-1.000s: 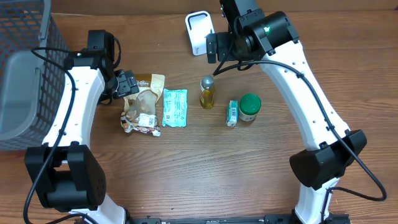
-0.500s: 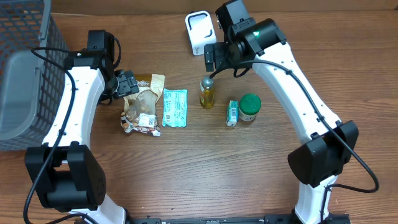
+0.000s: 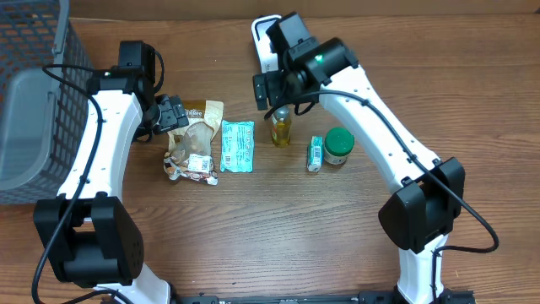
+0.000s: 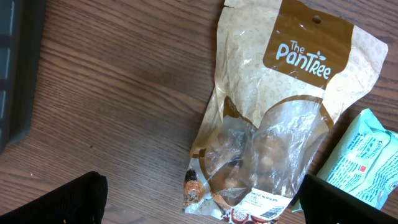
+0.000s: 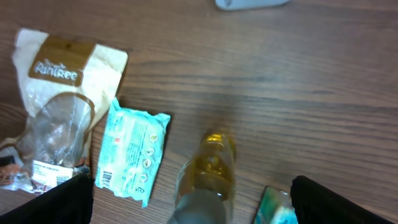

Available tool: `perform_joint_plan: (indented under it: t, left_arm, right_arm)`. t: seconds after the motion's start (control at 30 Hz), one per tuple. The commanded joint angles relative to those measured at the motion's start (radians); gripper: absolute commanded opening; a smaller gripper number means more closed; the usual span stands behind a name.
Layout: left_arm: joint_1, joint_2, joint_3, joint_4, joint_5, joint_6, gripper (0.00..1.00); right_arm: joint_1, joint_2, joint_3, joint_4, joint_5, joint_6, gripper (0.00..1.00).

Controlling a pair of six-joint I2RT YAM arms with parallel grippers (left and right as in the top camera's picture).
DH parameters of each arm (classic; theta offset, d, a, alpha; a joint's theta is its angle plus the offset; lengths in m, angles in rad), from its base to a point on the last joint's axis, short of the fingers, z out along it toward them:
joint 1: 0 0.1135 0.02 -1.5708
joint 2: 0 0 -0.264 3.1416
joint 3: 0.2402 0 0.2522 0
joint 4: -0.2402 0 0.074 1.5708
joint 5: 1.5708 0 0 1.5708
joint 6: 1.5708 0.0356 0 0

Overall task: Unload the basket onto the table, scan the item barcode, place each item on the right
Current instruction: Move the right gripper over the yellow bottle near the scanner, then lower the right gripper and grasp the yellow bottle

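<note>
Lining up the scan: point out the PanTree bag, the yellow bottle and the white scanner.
PanTree bag point(image 4: 273, 143), left wrist view, on its clear window.
yellow bottle point(image 5: 214, 165), right wrist view, on its liquid-filled body.
white scanner point(image 3: 261, 46), overhead view, on its left edge.

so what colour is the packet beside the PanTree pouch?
Light teal, white print; packet shows best in the overhead view.

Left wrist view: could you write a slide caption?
Open left gripper above a PanTree snack pouch on the wooden table, teal packet beside it.

Brown wood-grain table point(image 3: 270, 228) fills the frame under even, soft light; a grey wire basket point(image 3: 38, 42) stands at the upper left
</note>
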Motion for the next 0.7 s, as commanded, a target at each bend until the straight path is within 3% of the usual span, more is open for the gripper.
perform_joint_plan:
  t: [0.0,0.67]
  left_arm:
    - [0.004,0.010,-0.007,-0.002,-0.009,-0.007,1.00]
    - [0.004,0.010,-0.007,-0.002,-0.009,-0.007,0.99]
  right_arm:
    - [0.002,0.002,-0.076,0.027,-0.003,0.001,0.98]
    - [0.003,0.002,-0.172,0.094,-0.003,0.000,0.90]
